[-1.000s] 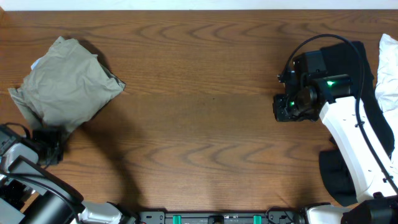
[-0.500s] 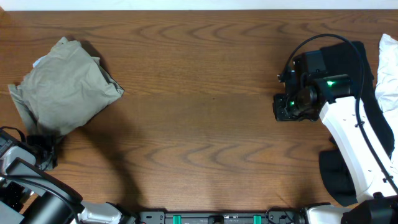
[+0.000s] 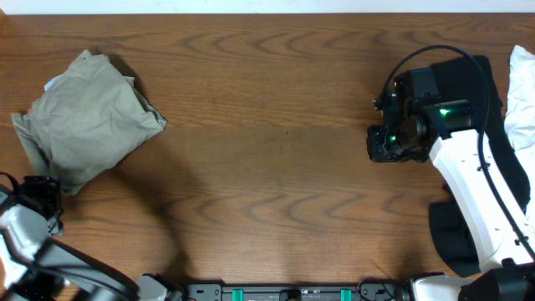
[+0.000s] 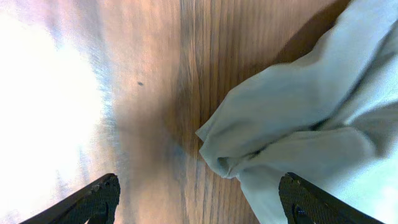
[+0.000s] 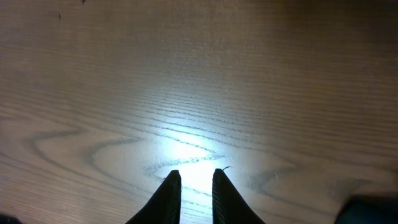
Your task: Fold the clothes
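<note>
Lying in a loose, wrinkled bundle at the far left of a wooden table [image 3: 276, 109], a pair of pale green trousers [image 3: 88, 117] sits just beyond the robot's left gripper [image 3: 39, 194], which hovers at the bundle's near corner by the table's left edge. Seen from the left wrist camera, that gripper [image 4: 199, 198] has its two dark fingers [image 4: 99, 196] spread wide apart with nothing between them. A folded corner of the trousers [image 4: 311, 118] reaches toward the gap without touching either finger, and the view is slightly blurred.

Well apart on the right side, the right gripper [image 3: 381, 144] points down at bare wood. Its wrist camera shows the gripper [image 5: 196, 186] with its fingers [image 5: 169, 196] drawn close together, only a slim gap left between them, gripping nothing above the brightly lit table [image 5: 199, 81].

A black garment [image 3: 448, 238] lies under the right arm, and a white garment [image 3: 523, 92] pokes in at the right edge.
</note>
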You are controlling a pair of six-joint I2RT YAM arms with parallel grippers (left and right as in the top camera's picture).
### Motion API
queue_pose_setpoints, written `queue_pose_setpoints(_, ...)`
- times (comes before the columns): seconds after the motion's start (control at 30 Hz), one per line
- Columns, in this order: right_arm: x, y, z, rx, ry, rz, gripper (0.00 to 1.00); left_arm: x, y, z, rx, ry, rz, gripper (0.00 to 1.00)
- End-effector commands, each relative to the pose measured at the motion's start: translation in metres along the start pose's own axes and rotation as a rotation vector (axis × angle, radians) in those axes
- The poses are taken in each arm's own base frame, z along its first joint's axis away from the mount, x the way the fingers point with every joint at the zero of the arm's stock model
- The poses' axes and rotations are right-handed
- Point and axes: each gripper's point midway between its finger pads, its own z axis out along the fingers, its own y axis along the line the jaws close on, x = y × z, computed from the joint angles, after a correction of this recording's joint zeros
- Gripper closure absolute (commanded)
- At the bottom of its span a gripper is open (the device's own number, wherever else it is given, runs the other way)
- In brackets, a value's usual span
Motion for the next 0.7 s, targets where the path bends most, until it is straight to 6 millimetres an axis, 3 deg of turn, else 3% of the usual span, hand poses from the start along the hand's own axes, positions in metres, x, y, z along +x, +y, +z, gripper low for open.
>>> queue_pose_setpoints(0.0,-0.002,-0.003,-0.003,0.007,-0.019,-0.003,0.83,-0.021,-0.004,-0.025,-0.012,-0.109,0.017,0.16)
queue_pose_setpoints(0.1,-0.005,-0.003,-0.003,0.005,-0.031,-0.005,0.83,-0.015,-0.021,-0.037,0.048,-0.108,0.050,0.16)
queue_pose_setpoints(0.27,-0.013,-0.002,-0.004,-0.001,-0.064,0.006,0.81,0.020,-0.088,-0.059,0.271,-0.077,0.299,0.15)
queue_pose_setpoints(0.33,-0.017,-0.001,-0.004,-0.003,-0.078,0.017,0.80,0.046,-0.115,-0.070,0.358,-0.061,0.453,0.15)
queue_pose_setpoints(0.43,-0.025,0.000,-0.005,-0.010,-0.109,0.030,0.73,0.103,-0.146,-0.082,0.470,0.020,0.693,0.15)
queue_pose_setpoints(0.53,-0.034,0.002,-0.006,-0.018,-0.148,0.047,0.51,0.161,-0.158,-0.089,0.530,0.116,0.888,0.15)
queue_pose_setpoints(0.67,-0.047,0.004,-0.008,-0.029,-0.203,0.041,0.11,0.242,-0.163,-0.105,0.613,0.226,1.139,0.15)
